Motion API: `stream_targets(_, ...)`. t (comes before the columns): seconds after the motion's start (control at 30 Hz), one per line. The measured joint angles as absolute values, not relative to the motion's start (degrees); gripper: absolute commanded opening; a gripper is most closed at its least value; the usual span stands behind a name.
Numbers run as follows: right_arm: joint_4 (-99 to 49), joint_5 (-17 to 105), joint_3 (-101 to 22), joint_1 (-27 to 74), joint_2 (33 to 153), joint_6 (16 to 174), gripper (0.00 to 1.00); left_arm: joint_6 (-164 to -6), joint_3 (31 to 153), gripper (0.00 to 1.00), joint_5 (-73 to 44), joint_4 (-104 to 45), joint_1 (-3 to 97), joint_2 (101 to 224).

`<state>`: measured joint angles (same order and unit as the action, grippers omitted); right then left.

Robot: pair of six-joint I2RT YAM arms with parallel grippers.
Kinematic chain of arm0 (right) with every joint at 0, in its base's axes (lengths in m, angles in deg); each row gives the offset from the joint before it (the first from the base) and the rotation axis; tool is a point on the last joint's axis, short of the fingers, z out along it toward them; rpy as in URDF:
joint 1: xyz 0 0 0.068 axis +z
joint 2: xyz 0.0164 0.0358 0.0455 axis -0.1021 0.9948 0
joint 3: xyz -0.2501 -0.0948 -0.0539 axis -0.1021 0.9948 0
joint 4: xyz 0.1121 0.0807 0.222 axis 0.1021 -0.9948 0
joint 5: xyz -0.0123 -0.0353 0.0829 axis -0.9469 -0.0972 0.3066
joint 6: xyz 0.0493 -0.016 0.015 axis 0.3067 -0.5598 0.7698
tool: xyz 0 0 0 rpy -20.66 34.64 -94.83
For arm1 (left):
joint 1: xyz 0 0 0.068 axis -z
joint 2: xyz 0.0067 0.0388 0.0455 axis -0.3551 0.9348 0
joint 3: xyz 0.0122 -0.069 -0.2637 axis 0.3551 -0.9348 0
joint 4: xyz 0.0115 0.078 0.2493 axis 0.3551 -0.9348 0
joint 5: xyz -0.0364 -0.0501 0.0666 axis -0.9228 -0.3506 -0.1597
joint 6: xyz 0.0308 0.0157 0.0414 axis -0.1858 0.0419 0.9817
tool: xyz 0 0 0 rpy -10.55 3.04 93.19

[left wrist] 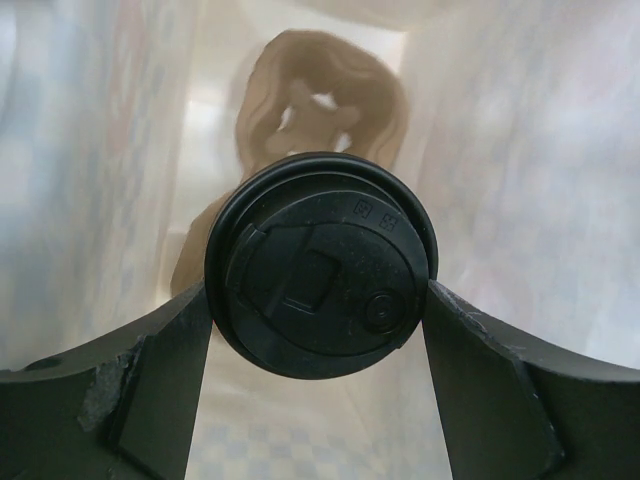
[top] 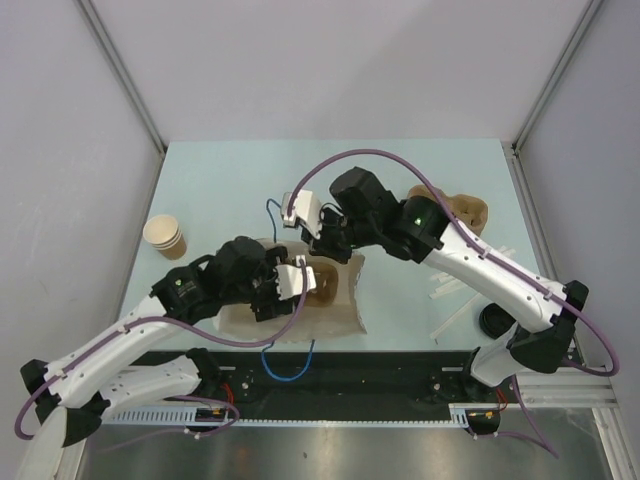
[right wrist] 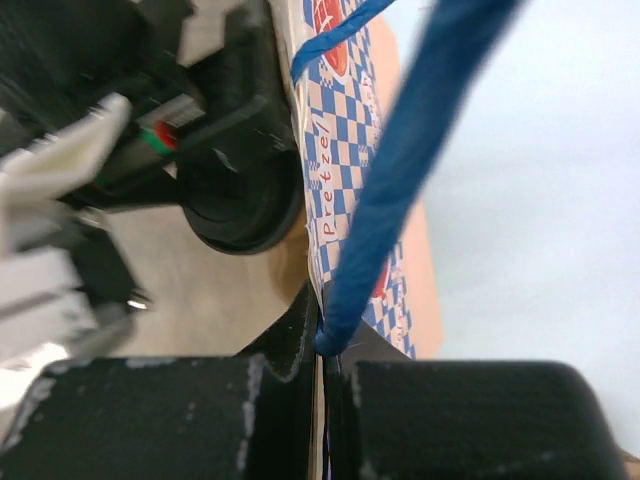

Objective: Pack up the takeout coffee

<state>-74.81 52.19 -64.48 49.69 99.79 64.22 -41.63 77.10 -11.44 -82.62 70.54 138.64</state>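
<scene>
Black plastic fills the left wrist view: the round lid of the takeout coffee [left wrist: 320,265] faces you head-on. It is clamped in the left gripper [left wrist: 320,305], with one finger touching the lid at 9 o'clock and the other at 3 o'clock. The cup's long axis runs straight away from you, deeper into the paper bag [left wrist: 520,200], whose pale walls close in on every side. A brown pulp carrier [left wrist: 320,105] sits further in at 12 o'clock, so the cup probably has to settle into its near hole, under the lid. The cup's kraft body is hidden behind its own lid.

From the right wrist, the right gripper [right wrist: 322,350] has its fingers pressed together on the bag's checked edge and a blue cord handle [right wrist: 400,170]. The lid shows as a blurred black rim at 10 o'clock.

From above, both arms meet over the bag at the centre of the table [top: 230,180]. The left arm is the nearer one, and it carries the cup. Arms cover the cup, but you can tell that the bag stands.
</scene>
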Motion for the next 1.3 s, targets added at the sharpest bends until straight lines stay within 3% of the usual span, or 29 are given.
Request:
stream_targets(0.3,-67.72,42.38,-61.35,50.98,96.43,59.24,0.0,-39.01,67.0,0.23,-7.47,-74.16,73.05,135.32)
stream_targets(0.7,-62.32,37.92,-56.59,52.49,95.53,55.32,0.0,-38.15,59.02,0.23,-4.17,-66.49,73.18,135.23)
stream_targets(0.93,-61.76,34.73,-52.35,58.69,92.86,55.37,0.0,-38.13,57.1,0.23,-1.0,-62.03,73.9,135.23)
stream_targets(1.3,-60.49,33.0,-50.88,58.61,91.9,55.85,0.0,-37.08,56.97,0.23,0.8,-56.24,76.57,134.79)
